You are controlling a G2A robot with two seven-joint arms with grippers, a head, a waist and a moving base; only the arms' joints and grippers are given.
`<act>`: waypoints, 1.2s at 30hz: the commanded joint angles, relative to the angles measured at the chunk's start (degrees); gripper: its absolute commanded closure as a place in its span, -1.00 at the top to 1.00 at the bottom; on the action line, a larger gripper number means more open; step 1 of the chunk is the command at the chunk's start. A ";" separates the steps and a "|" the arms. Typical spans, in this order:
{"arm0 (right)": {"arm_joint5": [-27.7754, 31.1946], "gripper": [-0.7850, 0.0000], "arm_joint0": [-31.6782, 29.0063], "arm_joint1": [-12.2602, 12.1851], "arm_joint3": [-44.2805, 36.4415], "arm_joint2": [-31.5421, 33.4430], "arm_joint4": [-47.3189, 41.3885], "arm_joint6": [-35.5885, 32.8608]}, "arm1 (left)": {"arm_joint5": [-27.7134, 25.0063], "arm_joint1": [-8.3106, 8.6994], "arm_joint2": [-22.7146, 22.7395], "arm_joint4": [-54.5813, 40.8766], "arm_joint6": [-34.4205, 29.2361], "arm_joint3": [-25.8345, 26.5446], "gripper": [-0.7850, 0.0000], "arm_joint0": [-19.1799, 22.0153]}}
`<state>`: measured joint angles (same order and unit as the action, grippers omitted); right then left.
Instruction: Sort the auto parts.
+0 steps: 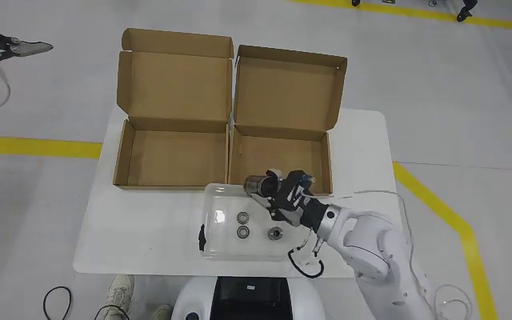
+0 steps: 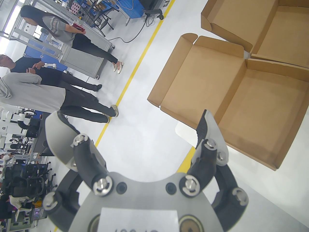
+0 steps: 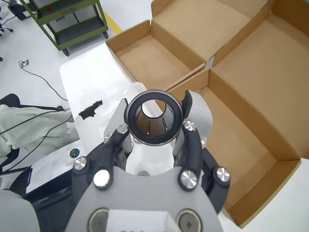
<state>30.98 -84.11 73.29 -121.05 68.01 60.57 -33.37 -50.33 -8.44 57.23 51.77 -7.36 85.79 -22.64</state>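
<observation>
My right gripper (image 1: 276, 189) (image 3: 154, 118) is shut on a metal cylindrical bushing (image 3: 153, 119) (image 1: 258, 186) with a hollow bore, held over the far edge of the clear tray (image 1: 218, 240), just short of the right cardboard box (image 1: 280, 164). Three small round parts lie in the tray: two ring bearings (image 1: 244, 217) (image 1: 243, 232) and a darker one (image 1: 274, 234). The left cardboard box (image 1: 170, 158) (image 2: 260, 112) stands open. My left gripper (image 2: 135, 131) is open with nothing between its fingers, held high over the floor off the table's far-left corner.
Both boxes (image 3: 243, 121) (image 3: 154, 59) have their lids folded back toward the table's far edge. A black scrap (image 3: 90, 111) lies on the white table (image 1: 364, 152). Cables (image 1: 308, 264) hang by the right arm at the near edge.
</observation>
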 commanded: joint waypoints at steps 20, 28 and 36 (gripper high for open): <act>-1.77 -1.00 9.98 0.14 -5.56 -1.36 -8.30 8.27 | 0.00 0.00 0.00 0.00 0.00 0.00 1.00 0.00; -2.61 -1.00 10.91 0.03 -3.26 -1.75 -8.91 9.31 | 0.00 0.00 0.00 0.00 0.00 0.00 1.00 0.00; -9.25 -1.00 11.27 0.04 1.32 -3.44 -3.54 6.05 | 0.00 0.00 0.00 0.00 0.00 0.00 1.00 0.00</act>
<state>22.96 -73.01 73.28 -120.39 64.95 56.18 -26.91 -50.33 -8.44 57.23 51.77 -7.36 85.79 -22.64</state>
